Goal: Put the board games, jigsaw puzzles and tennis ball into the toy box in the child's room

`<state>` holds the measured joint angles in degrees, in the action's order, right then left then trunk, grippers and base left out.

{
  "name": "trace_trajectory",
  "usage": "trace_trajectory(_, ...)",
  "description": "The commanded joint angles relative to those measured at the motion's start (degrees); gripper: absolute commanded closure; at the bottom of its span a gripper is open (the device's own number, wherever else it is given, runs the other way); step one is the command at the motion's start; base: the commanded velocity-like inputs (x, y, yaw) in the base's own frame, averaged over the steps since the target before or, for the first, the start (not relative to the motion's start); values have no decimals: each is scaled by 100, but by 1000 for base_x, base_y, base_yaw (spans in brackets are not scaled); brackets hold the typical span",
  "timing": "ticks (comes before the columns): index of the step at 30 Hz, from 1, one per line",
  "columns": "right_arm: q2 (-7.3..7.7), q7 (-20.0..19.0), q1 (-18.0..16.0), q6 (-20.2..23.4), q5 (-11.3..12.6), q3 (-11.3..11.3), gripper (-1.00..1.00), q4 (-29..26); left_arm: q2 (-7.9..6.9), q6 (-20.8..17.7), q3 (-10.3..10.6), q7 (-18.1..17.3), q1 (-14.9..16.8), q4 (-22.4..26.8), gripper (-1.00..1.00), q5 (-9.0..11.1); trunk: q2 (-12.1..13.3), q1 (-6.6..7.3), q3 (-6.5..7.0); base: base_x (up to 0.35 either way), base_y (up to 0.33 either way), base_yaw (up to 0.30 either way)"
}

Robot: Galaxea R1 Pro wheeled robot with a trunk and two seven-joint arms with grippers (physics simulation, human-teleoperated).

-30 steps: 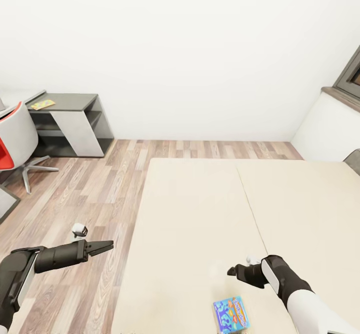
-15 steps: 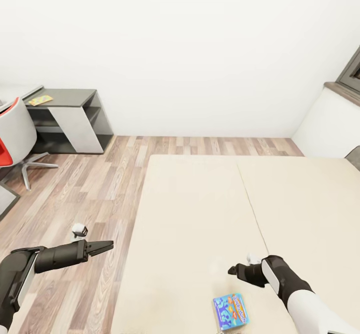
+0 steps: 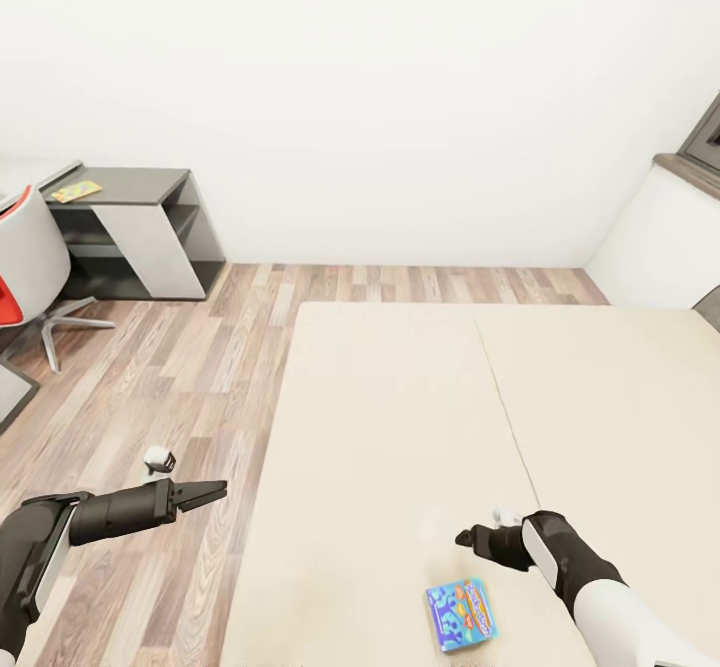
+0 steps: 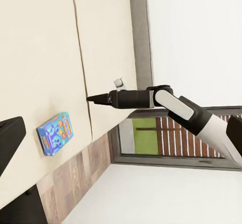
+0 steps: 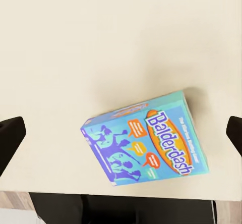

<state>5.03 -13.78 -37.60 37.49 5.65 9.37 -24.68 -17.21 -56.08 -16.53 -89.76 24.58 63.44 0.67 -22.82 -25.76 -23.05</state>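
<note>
The light blue flat board game box (image 3: 458,615) lies on the long beige bed (image 3: 400,427) near its foot edge; the whole view has shifted slightly, so the head moved; right end effector (image 3: 465,539) hovers above the box, fingers spread, nothing grasped yet; left end effector (image 3: 215,492) is spread open.

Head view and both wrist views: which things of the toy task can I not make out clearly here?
- Jigsaw puzzle on the grey table, head view: too small to read its pattern.
- Table's far end: cut off by the picture edge and hidden by the chair.
- Right claw, head view: seen end-on, opening unclear.
- Board game: fully readable.
</note>
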Motion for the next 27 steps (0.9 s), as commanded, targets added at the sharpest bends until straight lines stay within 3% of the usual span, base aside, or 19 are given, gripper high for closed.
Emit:
trace_trajectory(1,-1,14,-2,-1,41,20,-100,-6,-1,-61,1,-24,3,1,-100,-5,-10,-3,-19,0,0,0)
trace_trajectory(13,-39,314,-2,-344,35,12,-100,-2,-1,-61,1,-24,3,1,-100,-6,-10,-3,-131,0,0,0)
trace_trajectory(27,-60,388,-2,-596,32,-80,-100,1,-1,-61,1,-24,3,1,-100,-12,-10,-3,-263,0,0,0)
